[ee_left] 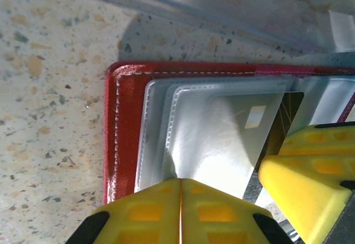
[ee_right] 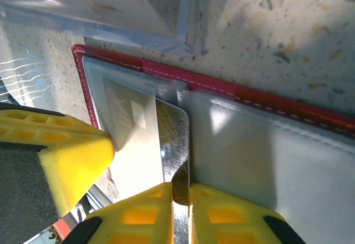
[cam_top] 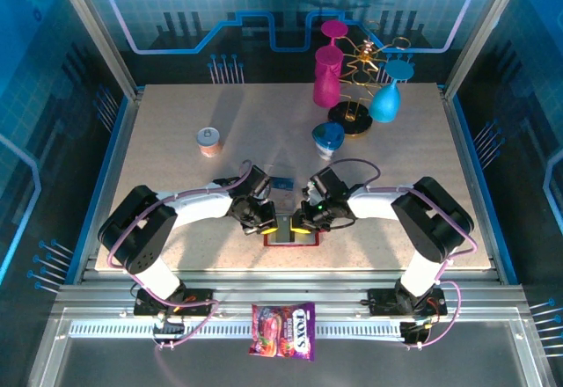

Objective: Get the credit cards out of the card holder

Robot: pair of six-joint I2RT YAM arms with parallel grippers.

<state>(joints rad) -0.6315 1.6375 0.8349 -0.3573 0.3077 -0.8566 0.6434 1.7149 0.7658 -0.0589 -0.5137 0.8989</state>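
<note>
The dark red card holder (cam_top: 291,240) lies open near the table's front edge, its clear pockets up. Both grippers meet over it. My left gripper (ee_left: 180,181) is shut on the edge of a greyish clear pocket (ee_left: 216,138), which puckers at the fingertips. A pale card shows inside that pocket. My right gripper (ee_right: 181,187) is closing on the corner of a dark shiny credit card (ee_right: 173,136) that sticks out of the pocket between the two halves. In the top view, the left gripper (cam_top: 278,223) and right gripper (cam_top: 302,225) are almost touching.
A clear acrylic tray (ee_right: 111,16) sits just behind the card holder, with a small dark blue card (cam_top: 281,181) by it. Further back stand a small tin (cam_top: 209,141), a blue bowl (cam_top: 327,137), a pink cup (cam_top: 327,75) and a blue glass (cam_top: 385,101) on a gold rack. A candy bag (cam_top: 283,330) lies on the front rail.
</note>
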